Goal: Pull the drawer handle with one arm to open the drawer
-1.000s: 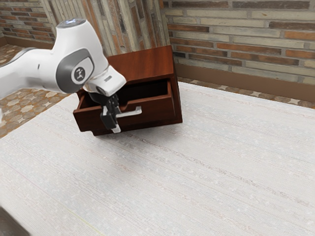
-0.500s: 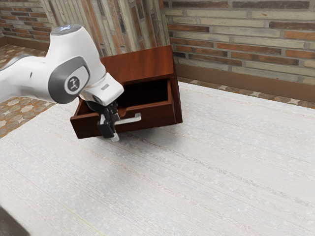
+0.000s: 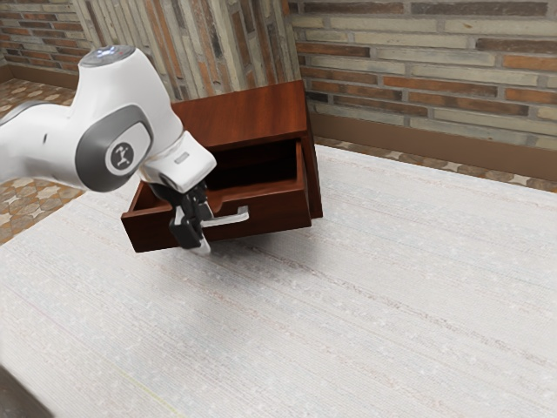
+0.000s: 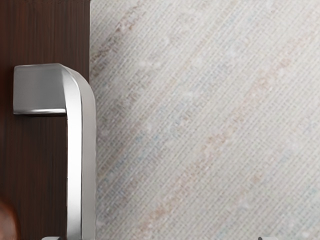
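Note:
A dark red-brown wooden cabinet [image 3: 252, 109] stands on the table with its single drawer [image 3: 270, 205] pulled partway out, the dark hollow inside showing. A silver bar handle [image 3: 231, 216] runs across the drawer front. My black gripper [image 3: 193, 228] hangs from the white arm and is open, with one finger hooked behind the handle's end toward the exterior view's left. In the wrist view, the silver handle [image 4: 76, 150] stands off the dark wood drawer front [image 4: 35, 30], directly under my hand, with pale tabletop beside it.
The pale wood-grain table [image 3: 365, 296] stretches wide in front of and to the exterior view's right of the cabinet. A brick wall [image 3: 435, 61] runs behind. Patterned floor [image 3: 35, 187] lies beyond the table's left edge.
My arm has drawn back toward the exterior view's left and front with the handle hooked by one finger, and the drawer has slid further out of the cabinet.

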Controlling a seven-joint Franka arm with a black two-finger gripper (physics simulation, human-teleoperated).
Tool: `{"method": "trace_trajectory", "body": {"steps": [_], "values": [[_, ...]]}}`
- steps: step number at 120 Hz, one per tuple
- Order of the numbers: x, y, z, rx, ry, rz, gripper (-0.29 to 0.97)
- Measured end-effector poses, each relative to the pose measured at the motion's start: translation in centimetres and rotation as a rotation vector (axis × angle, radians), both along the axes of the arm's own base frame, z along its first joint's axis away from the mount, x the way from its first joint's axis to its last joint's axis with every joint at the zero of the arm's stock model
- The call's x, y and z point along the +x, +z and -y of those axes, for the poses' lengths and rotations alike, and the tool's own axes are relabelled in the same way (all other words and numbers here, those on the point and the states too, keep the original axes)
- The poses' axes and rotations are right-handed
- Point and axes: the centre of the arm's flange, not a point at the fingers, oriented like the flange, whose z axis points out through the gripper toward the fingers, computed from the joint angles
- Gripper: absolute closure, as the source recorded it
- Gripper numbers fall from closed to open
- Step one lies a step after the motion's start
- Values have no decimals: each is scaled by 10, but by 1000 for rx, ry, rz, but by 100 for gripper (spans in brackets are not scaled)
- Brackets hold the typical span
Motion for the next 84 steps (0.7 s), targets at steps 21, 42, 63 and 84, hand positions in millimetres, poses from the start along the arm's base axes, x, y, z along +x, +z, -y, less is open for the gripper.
{"method": "trace_trajectory", "body": {"steps": [21,42,63,84], "values": [[-3,15,1,8,2,29,19],[-13,52,11,22,-9,95,18],[-23,83,24,30,-27,146,14],[-25,89,24,29,-24,145,6]]}}
